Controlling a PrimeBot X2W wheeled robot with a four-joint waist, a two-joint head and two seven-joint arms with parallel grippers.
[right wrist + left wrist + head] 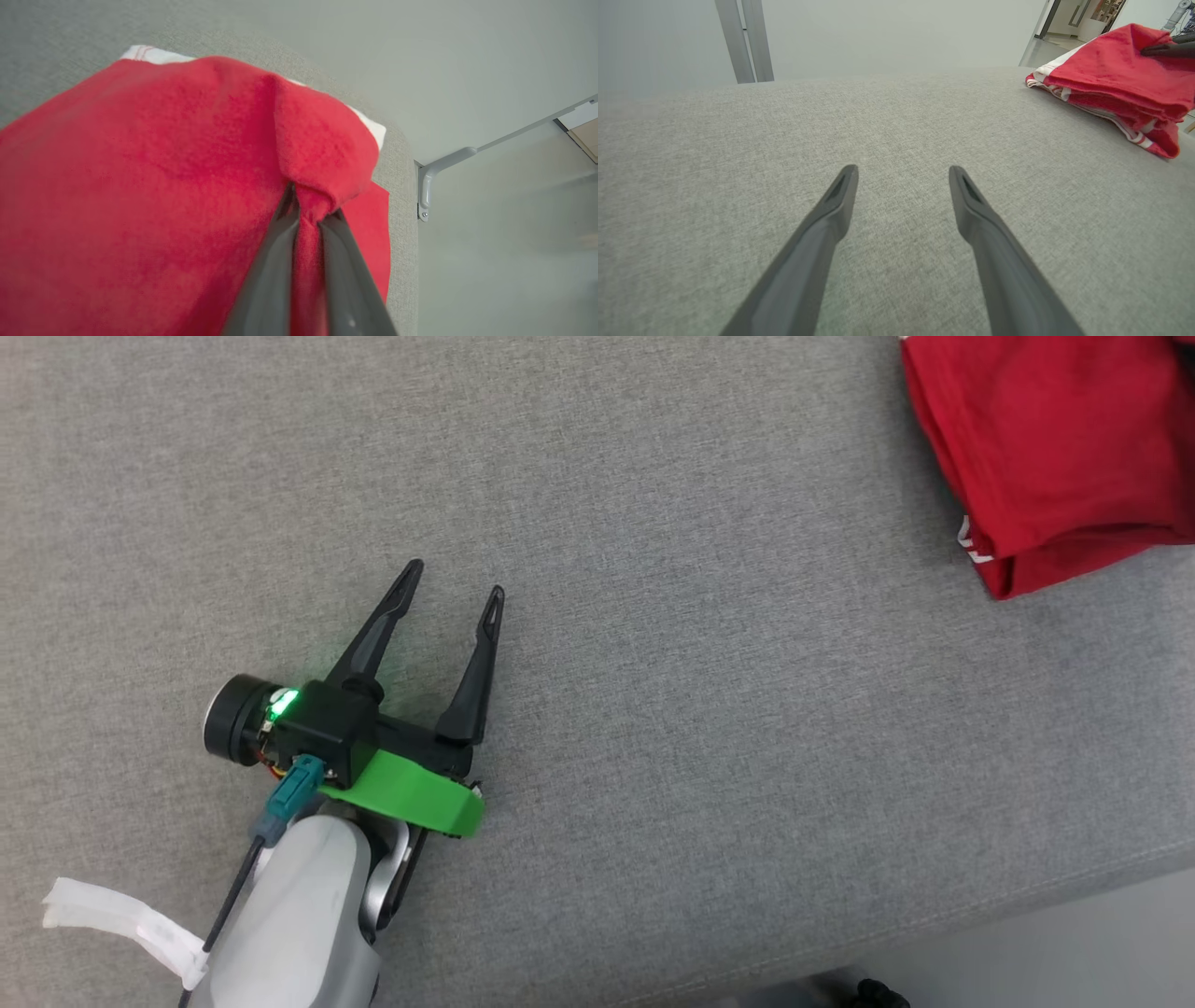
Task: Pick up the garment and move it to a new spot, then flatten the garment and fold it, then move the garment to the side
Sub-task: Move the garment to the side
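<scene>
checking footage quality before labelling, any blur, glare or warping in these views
Head view: even soft light, no glare, a green lamp glowing on the left gripper. Left wrist view: the grey surface bows at its far edge, wide-angle. Right wrist view: the red garment and the right gripper, jaws shut on it, look soft.

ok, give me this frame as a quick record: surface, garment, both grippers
surface: grey woven fabric surface
garment: folded red cloth garment with white trim, upper right in the head view, near the surface's edge
left gripper: open, empty, over bare surface, apart from the garment
right gripper: shut on a pinched fold of the garment
</scene>
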